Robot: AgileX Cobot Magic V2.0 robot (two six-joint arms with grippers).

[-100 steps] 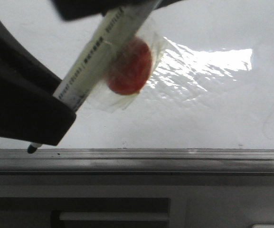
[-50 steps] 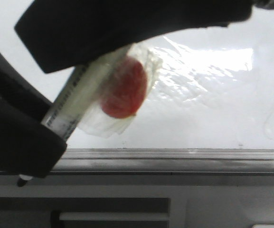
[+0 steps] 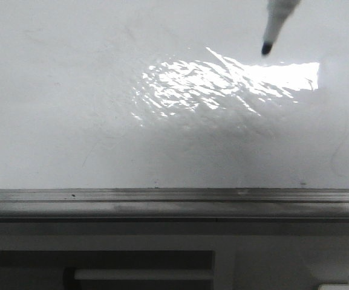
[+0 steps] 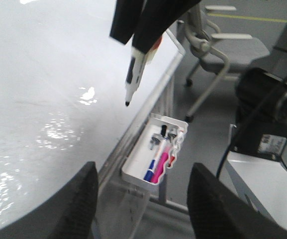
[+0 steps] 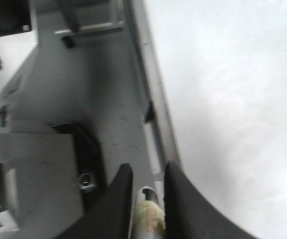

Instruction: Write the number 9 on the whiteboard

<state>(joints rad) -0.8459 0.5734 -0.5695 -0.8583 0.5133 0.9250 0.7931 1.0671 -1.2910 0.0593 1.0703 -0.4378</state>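
Note:
The whiteboard [image 3: 71,121] is glossy white with a wrinkled glare patch [image 3: 222,84] and only faint smudges. No number 9 shows on it. A marker tip [image 3: 266,47] points down over the board at the upper right of the front view. In the left wrist view my right gripper [image 4: 133,42] is shut on the marker [image 4: 134,74], whose tip hangs just above the board [image 4: 34,74]. The right wrist view shows the same gripper [image 5: 147,172] clamped on the marker's barrel [image 5: 149,214] beside the board [image 5: 233,99]. My left gripper [image 4: 144,169] is open and empty near the board's edge.
A grey metal rail [image 3: 174,196] runs along the board's near edge. A white tray [image 4: 133,174] with several markers hangs off the board's edge. Chairs [image 4: 228,50] and a dark robot base [image 4: 267,104] stand beyond on the floor.
My right gripper, with the marker and the red disc taped to it, has swung from the lower left up and right, out of the front view. Only the marker tip still shows.

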